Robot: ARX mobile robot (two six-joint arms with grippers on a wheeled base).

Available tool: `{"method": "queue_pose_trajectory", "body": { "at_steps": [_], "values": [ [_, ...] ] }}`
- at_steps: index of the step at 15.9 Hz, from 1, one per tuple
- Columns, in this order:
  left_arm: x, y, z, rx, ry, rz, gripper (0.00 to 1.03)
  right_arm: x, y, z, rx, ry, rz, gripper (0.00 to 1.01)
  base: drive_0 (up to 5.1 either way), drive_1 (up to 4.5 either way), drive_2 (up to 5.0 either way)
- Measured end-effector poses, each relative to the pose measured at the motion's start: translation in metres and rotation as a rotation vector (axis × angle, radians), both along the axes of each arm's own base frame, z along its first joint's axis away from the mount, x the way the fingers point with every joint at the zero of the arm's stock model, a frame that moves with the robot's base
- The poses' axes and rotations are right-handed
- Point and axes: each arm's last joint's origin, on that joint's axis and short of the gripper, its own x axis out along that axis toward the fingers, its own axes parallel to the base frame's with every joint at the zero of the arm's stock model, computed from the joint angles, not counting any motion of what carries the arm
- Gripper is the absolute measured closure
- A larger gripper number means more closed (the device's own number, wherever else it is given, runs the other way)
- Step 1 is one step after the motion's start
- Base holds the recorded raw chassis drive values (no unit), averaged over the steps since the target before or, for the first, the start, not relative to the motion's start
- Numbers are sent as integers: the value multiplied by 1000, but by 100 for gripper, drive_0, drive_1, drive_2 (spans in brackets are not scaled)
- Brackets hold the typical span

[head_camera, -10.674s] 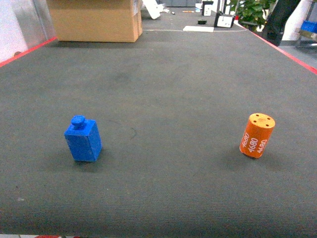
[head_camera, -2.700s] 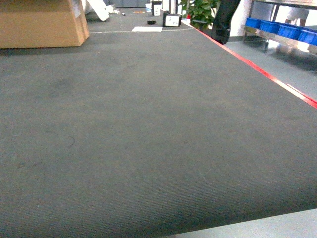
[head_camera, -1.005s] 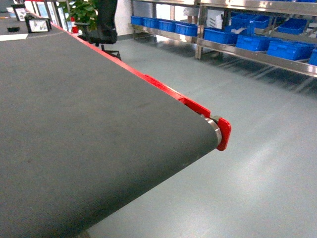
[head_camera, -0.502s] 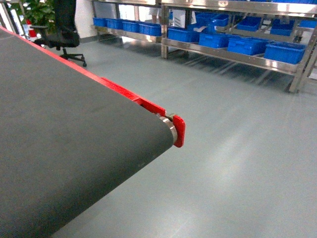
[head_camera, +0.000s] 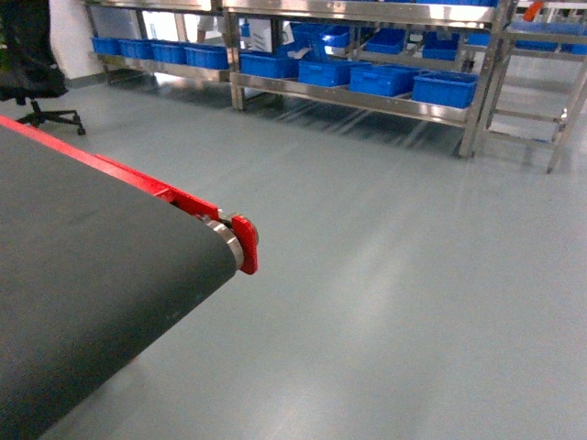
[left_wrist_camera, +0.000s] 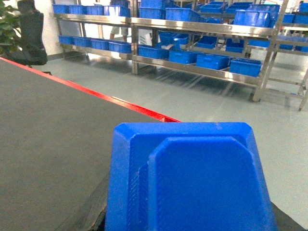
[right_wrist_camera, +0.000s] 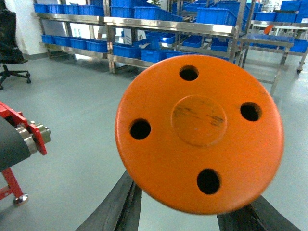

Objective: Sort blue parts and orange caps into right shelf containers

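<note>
The robot has swung further right since a moment ago: the conveyor's red end corner now sits left of centre, and the steel shelf with its blue bins runs along the far wall. The left gripper grips the blue part, which hangs over the belt's red edge. The right gripper clasps the orange cap above the grey floor.
</note>
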Motion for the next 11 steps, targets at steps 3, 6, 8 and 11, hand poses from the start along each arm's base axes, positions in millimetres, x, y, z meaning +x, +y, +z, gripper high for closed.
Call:
{"method": "queue_pose_trajectory", "body": {
  "at_steps": [3,6,8,11],
  "values": [
    [0,0,0,0,0,0,59,0,0,0,0,0,0,63,-173,-173,-173],
    [0,0,0,0,0,0,59,0,0,0,0,0,0,63,-157,-157,-157],
    [0,0,0,0,0,0,59,0,0,0,0,0,0,63,-163,-163,-163],
    [0,0,0,0,0,0,59,0,0,0,0,0,0,63,-154,-154,-154]
  ]
}}
